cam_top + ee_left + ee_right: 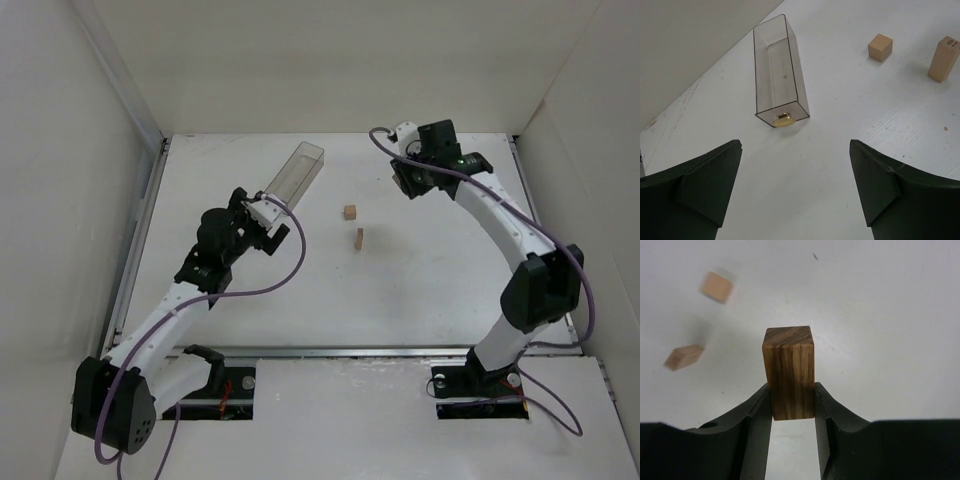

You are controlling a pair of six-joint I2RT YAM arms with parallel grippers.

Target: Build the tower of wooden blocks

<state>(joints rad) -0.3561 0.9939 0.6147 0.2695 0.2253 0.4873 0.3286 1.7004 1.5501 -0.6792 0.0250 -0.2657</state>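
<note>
No stacked tower shows. A light-tan cube (349,211) and an upright light-tan block (359,237) stand apart at the table's middle. They also show in the left wrist view, the cube (880,47) and the upright block (943,59), marked "10" on top. My right gripper (792,395) is shut on a darker, striped wooden block (788,371) and holds it above the table, at the back right (403,183). The two light blocks (716,287) (684,357) lie blurred to its left. My left gripper (796,147) is open and empty, left of the blocks (265,215).
A clear plastic rectangular box (297,172) lies on its side just ahead of the left gripper, with a small gold piece (783,119) at its near end. White walls (120,90) enclose the table on the left, back and right.
</note>
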